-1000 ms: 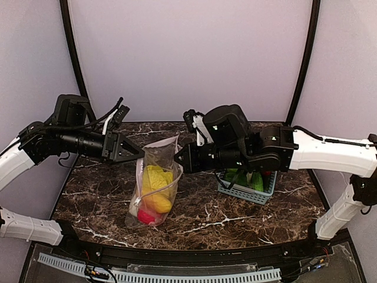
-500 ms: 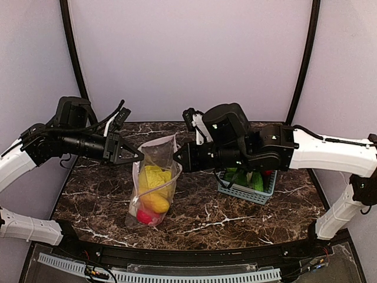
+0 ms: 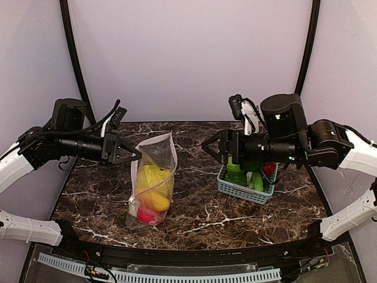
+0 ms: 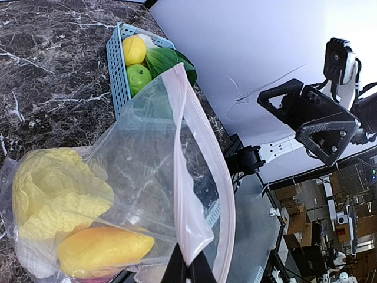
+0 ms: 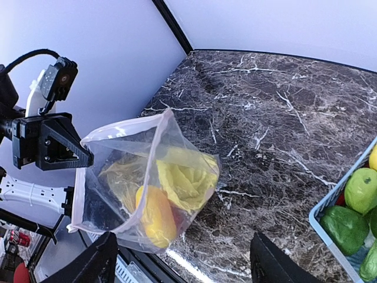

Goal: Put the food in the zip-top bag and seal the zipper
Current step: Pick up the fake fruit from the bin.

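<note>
The dark marble table point(image 3: 94, 194) is cut off at its near edge behind the arm bases. It shows bare stone left of and in front of the zip-top bag point(image 3: 158, 154), and an open strip between the bag and the light-blue slotted basket point(image 3: 242, 191) at right of centre. The bag stands near the middle of the top view with its mouth pulled upward and gaping. The bottom edge of the left wrist view crops its lower end. The right arm hides the far half of the basket from above. The left gripper point(image 3: 138, 156) is clenched on the left edge of the mouth, pinching the pinkish zipper point(image 4: 187, 177), though its own camera shows only the very fingertips. The right gripper point(image 3: 207, 145) hangs spread and empty, well apart from the bag, beside the basket's upper-left corner. Inside the bag lie a napa cabbage point(image 3: 152, 175), an orange-yellow pepper point(image 3: 156, 202) below it, and a red fruit point(image 3: 145, 216) mostly buried underneath. A green apple point(image 4: 139, 78) and a lemon point(image 4: 134, 50) sit in the basket.
</note>
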`<control>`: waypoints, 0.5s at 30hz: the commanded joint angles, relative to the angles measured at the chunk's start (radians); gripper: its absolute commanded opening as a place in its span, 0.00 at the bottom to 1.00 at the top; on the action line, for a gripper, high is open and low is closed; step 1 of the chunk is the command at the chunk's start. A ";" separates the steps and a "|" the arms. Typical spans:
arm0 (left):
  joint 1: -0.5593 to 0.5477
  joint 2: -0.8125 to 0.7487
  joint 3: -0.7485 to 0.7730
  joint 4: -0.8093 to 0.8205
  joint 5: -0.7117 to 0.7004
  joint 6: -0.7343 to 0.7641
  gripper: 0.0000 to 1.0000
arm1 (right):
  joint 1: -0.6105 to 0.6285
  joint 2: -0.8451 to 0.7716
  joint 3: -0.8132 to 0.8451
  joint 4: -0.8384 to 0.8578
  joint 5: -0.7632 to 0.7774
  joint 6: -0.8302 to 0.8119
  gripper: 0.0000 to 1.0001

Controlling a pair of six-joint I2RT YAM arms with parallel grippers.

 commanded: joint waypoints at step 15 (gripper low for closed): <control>0.003 -0.075 -0.054 0.035 -0.053 -0.007 0.01 | -0.353 0.061 -0.152 -0.128 -0.161 -0.090 0.63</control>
